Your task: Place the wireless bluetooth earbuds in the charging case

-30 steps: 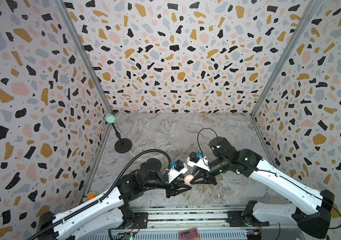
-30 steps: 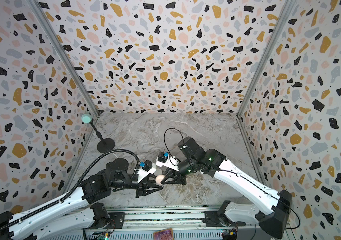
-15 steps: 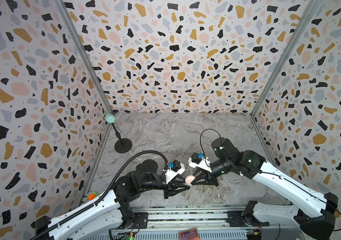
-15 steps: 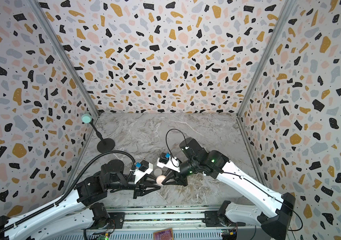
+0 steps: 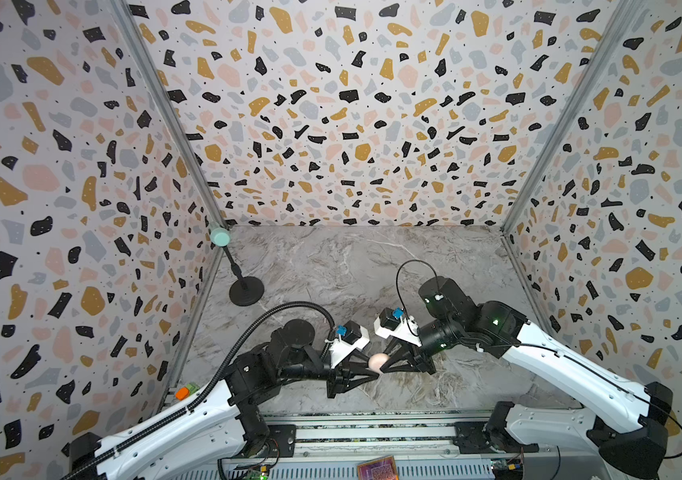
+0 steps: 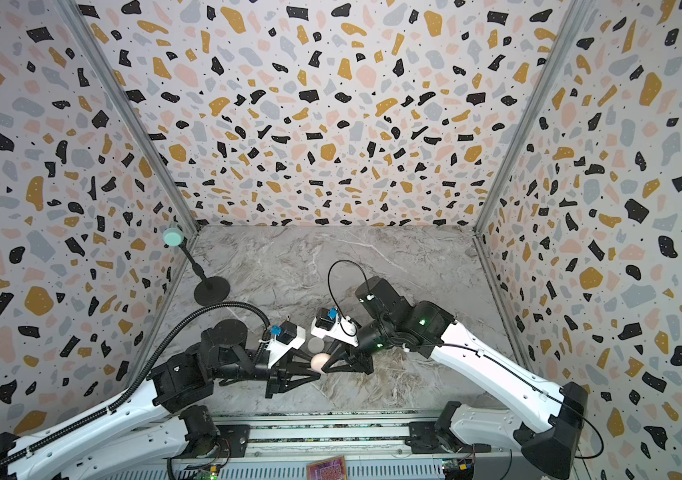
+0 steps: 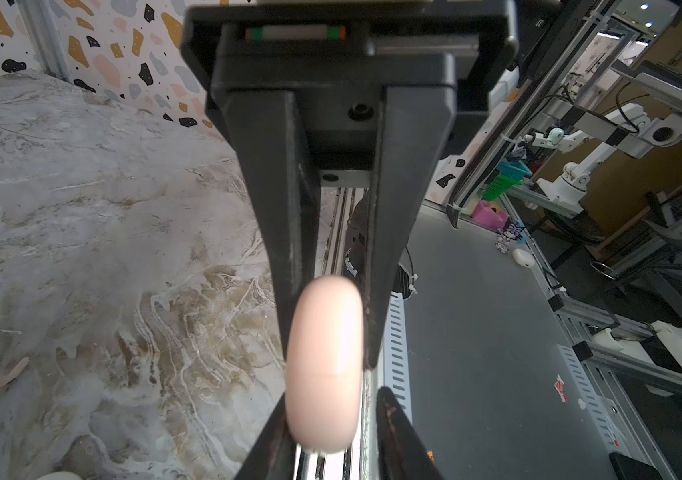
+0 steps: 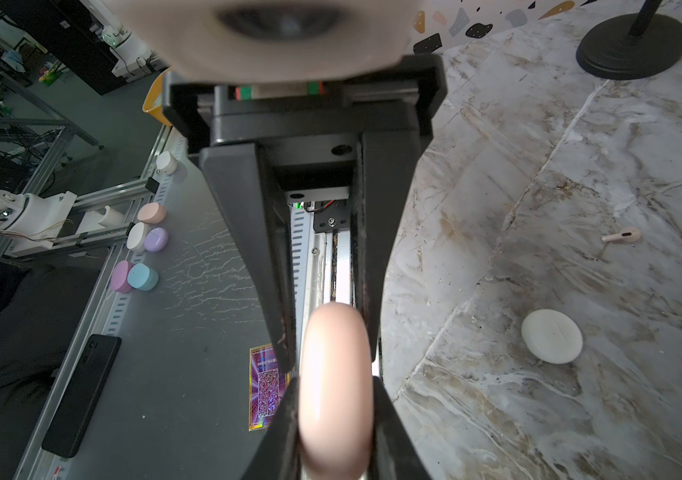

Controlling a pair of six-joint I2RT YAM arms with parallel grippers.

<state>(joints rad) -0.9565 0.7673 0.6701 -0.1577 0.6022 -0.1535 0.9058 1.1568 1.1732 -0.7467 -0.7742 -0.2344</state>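
A shut pink round case is clamped by right claw, left claw open around it. A pink stemmed earbud is seen well apart.

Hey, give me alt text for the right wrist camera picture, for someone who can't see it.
The right gripper clamps a pale pink case edge-on, with the left gripper open around it from the opposite side. On the marble table lie a white round case and one pink earbud.
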